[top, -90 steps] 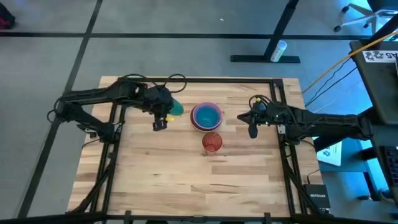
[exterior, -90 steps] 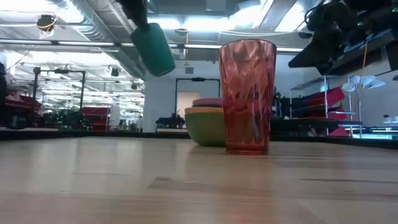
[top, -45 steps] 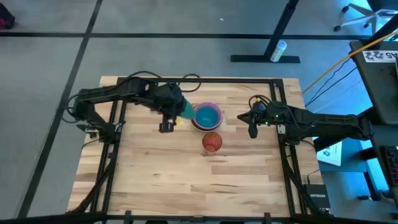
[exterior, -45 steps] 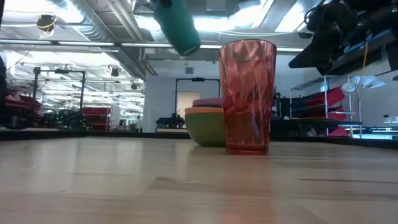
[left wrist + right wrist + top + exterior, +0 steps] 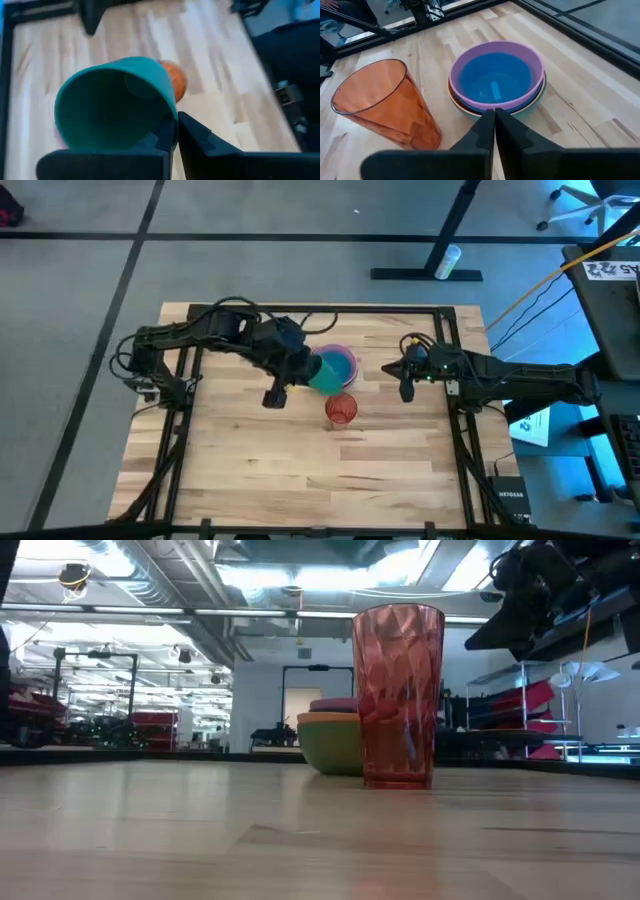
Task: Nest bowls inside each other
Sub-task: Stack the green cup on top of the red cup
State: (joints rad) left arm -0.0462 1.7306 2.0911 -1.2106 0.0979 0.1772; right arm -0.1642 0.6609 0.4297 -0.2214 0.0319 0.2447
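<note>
1. The left tool (image 5: 300,368) is pinched onto the rim of a teal-green cup (image 5: 324,373) and holds it in the air, tipped sideways over the left edge of the bowl stack.
2. The stack of bowls (image 5: 496,82) sits on the wooden counter (image 5: 300,470), with a bright blue bowl (image 5: 492,81) inside a pink bowl (image 5: 532,65).
3. A see-through orange-red cup (image 5: 341,409) stands upright just in front of the stack.
4. The right tool (image 5: 406,387) waits to the right of the bowls with its fingers pressed together, holding nothing.
</note>
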